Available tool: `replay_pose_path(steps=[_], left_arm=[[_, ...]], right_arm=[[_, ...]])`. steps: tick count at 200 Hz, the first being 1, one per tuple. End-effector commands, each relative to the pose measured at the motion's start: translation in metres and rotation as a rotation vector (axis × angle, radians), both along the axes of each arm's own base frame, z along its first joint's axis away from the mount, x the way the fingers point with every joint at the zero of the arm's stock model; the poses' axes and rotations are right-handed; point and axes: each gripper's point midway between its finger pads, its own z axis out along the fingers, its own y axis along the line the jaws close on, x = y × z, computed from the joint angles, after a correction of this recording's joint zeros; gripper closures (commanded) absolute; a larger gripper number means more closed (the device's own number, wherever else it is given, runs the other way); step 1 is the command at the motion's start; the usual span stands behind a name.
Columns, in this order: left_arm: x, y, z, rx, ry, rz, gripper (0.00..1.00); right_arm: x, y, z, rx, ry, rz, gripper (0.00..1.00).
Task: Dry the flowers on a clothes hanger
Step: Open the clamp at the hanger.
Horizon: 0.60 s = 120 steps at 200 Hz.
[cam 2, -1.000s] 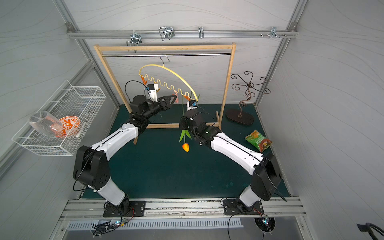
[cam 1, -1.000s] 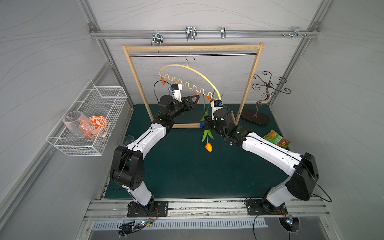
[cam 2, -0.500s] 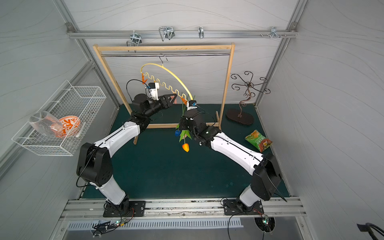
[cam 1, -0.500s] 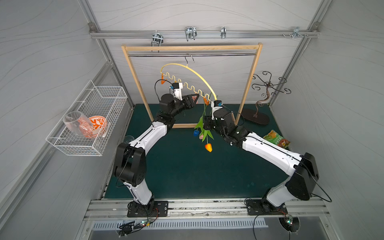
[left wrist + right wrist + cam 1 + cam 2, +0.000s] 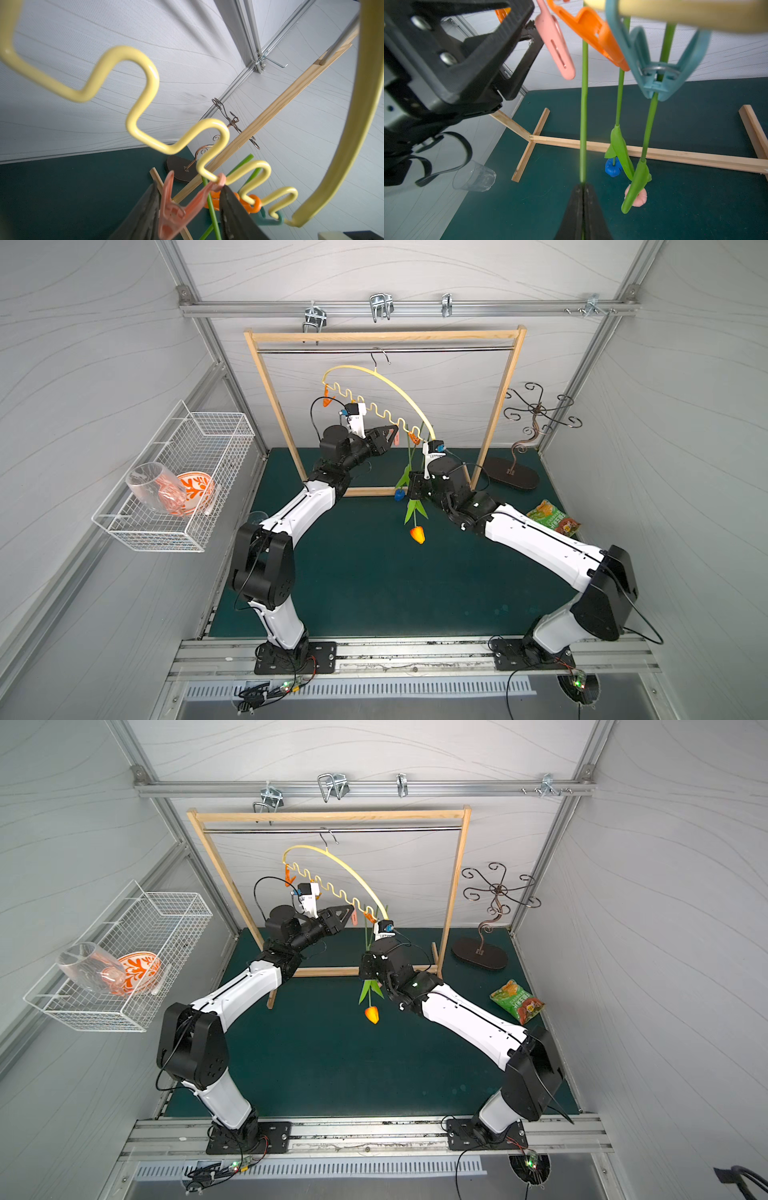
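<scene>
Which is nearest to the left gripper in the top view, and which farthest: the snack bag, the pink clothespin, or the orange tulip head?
From the left gripper, in a top view:
1. pink clothespin: right at its fingertips.
2. orange tulip head: hanging lower, nearer the middle of the scene.
3. snack bag: lying far off on the robot's right side.

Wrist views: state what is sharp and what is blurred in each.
Left wrist view: the clothes hanger smears soft nearest the lens, the pink clothespin between the fingers is blurred too. Right wrist view: the hanger close to the lens is blurred, the orange tulip's stem sharp.
</scene>
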Motion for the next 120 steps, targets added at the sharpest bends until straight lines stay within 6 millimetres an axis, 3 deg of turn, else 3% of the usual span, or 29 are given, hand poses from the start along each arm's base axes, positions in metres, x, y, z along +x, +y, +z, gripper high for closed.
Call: replay_pose_path(steps=[1,58,120], left_arm=[[0.004,-0.002,0.027,-0.022,-0.087,-0.003,0.47],[0.004,-0.005,0.023,-0.019,-0.078,-0.004,0.34],[0.004,-0.012,0.02,-0.019,-0.075,-0.02,0.34]], right_arm=[[0.001,-0.003,0.015,0.015,-0.027,0.001,1.0],[0.002,-0.003,0.012,0.01,-0.02,0.001,1.0],[0.002,-0.002,0.012,0.017,-0.016,0.004,1.0]])
